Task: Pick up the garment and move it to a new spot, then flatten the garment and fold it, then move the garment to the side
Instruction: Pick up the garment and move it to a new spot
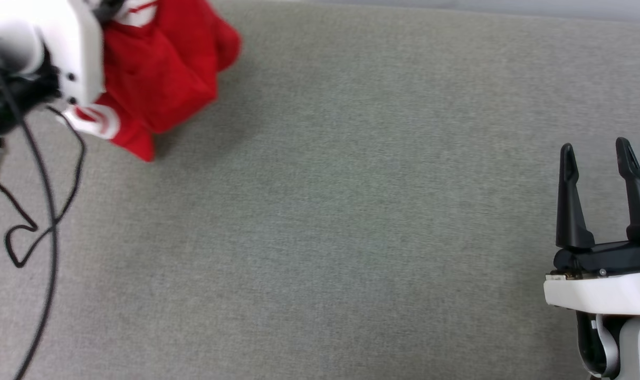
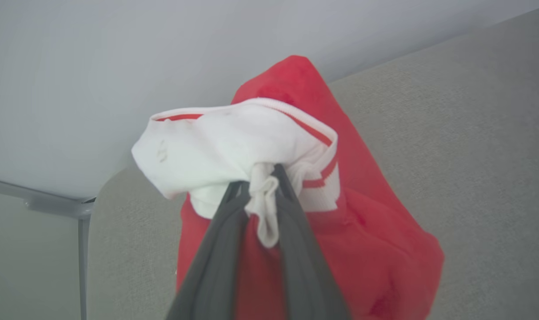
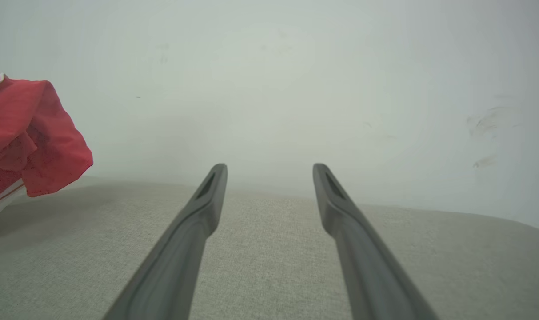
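Garment [image 1: 161, 74], a red jersey with a white striped sleeve, is bunched at the far-left corner of the grey fabric surface [image 1: 351, 211]. Left gripper [image 2: 259, 177] is pinched tight on the white sleeve fabric; the garment is probably lifted clear, hard to tell. Right gripper [image 1: 594, 150] is near the right edge, fingers spread wide, holding nothing.

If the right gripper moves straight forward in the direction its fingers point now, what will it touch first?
Nothing close, it seems. The right gripper points over the grey surface toward the pale wall, probably the first thing met; depth is unclear. The garment is off that line, to the side.
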Available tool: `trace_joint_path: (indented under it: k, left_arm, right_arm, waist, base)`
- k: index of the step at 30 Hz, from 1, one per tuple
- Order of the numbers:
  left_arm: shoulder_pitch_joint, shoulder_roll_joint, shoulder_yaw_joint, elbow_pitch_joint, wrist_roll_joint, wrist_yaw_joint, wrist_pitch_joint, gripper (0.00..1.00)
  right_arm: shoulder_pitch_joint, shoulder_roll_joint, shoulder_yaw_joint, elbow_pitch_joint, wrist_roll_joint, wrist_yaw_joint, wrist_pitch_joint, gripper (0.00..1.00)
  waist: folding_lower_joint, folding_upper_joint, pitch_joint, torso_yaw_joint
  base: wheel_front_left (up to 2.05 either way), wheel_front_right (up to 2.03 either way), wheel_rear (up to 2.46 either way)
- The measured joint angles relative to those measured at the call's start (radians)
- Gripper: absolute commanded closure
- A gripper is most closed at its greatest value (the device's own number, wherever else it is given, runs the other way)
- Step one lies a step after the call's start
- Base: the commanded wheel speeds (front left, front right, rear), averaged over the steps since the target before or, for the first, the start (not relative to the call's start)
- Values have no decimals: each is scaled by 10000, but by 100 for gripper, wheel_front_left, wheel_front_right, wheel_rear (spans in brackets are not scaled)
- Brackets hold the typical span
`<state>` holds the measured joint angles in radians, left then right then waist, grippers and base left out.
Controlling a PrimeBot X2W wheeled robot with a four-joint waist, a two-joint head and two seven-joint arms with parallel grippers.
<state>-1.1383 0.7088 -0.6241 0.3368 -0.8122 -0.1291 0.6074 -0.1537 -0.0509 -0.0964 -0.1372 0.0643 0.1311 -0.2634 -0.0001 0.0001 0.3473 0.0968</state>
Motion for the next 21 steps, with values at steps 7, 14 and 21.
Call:
trace_joint_path:
  k: [7, 14, 21]
  left_arm:
    - [-292, -504, -1360, -1356, 8, 0, 38, 100]
    - [-471, -1555, -3112, -1977, 65, 0, -265, 100]
    - [-847, -2619, -5279, -1831, -31, 0, -807, 100]
  right_arm:
    - [93, -2, -69, 67, 265, 0, 0, 0]
    - [-25, -4, -144, 98, 575, 0, 0, 0]
    - [-238, -2, -174, 109, 811, 0, 0, 0]
  waist:
    - [0, 0, -299, -664]
    - [0, 0, -173, -1373]
    - [1, 0, 206, -1963]
  base:
    - [0, 0, 0]
    - [0, 0, 0]
    - [0, 0, 0]
